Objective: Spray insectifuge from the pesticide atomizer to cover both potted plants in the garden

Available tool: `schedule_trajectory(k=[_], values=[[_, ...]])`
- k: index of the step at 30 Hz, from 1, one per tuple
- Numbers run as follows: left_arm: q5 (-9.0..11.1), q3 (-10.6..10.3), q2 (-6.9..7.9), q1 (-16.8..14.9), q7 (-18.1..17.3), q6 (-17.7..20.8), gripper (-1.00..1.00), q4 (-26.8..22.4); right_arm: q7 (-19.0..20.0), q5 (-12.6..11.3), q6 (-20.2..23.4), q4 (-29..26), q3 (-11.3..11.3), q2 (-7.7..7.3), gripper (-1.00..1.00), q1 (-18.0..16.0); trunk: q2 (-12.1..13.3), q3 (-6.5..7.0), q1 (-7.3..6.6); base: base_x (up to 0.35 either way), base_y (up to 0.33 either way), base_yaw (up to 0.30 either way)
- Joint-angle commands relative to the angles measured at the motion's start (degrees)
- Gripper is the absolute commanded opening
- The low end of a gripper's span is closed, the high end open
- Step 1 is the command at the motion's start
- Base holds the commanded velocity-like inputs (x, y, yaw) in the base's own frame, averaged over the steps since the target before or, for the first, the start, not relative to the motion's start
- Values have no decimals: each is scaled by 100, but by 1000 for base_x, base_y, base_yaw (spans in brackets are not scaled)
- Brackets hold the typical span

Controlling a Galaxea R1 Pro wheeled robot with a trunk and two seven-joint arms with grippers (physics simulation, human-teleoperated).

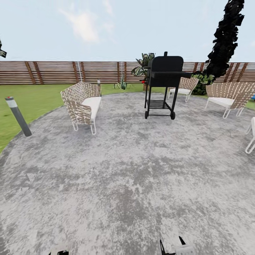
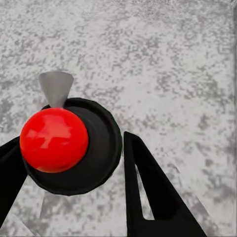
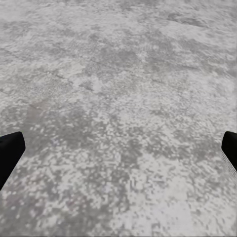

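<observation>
In the left wrist view my left gripper (image 2: 74, 175) is shut on a round black body with a glossy red ball on top and a grey cone-shaped nozzle, which I take to be the pesticide atomizer (image 2: 96, 148). It hangs above the grey paved patio (image 1: 127, 170). My right gripper (image 3: 118, 148) is open and holds nothing, with its fingers far apart over bare paving; its fingertips (image 1: 162, 247) peek in at the head view's lower edge. One potted plant (image 1: 121, 85), a broad-leaved one, stands far off by the brown slatted fence (image 1: 53, 72). The second one is out of sight.
A black wheeled grill (image 1: 163, 85) stands at the patio's far side. A woven chair (image 1: 82, 104) sits on the left, with more chairs at the back right (image 1: 226, 97). A grey bollard (image 1: 17, 117) leans at the lawn's edge. A small spiky green rosette grows by the fence.
</observation>
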Motion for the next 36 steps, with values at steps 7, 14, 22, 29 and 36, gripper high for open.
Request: schedule_trajectory(k=[7,14,22,29,36], values=[[-60,47,1,-4,12,-21,-100,9,-60,46,-6,0,14,4,100,-3,-2,-5,2,333,-99,0],[-61,47,1,-4,12,-21,-100,7,-60,46,-6,1,14,4,100,-3,-2,-5,2,334,-91,0],[-59,47,1,-4,12,-21,-100,7,-60,46,-6,3,14,4,100,-3,-2,-5,2,336,-80,0],[-60,47,1,-4,12,-21,-100,7,-60,46,-6,3,14,4,100,-3,-2,-5,2,337,-73,0],[-61,47,1,-4,12,-21,-100,7,-60,46,-6,3,14,2,100,-3,-2,-5,2,337,-16,0]])
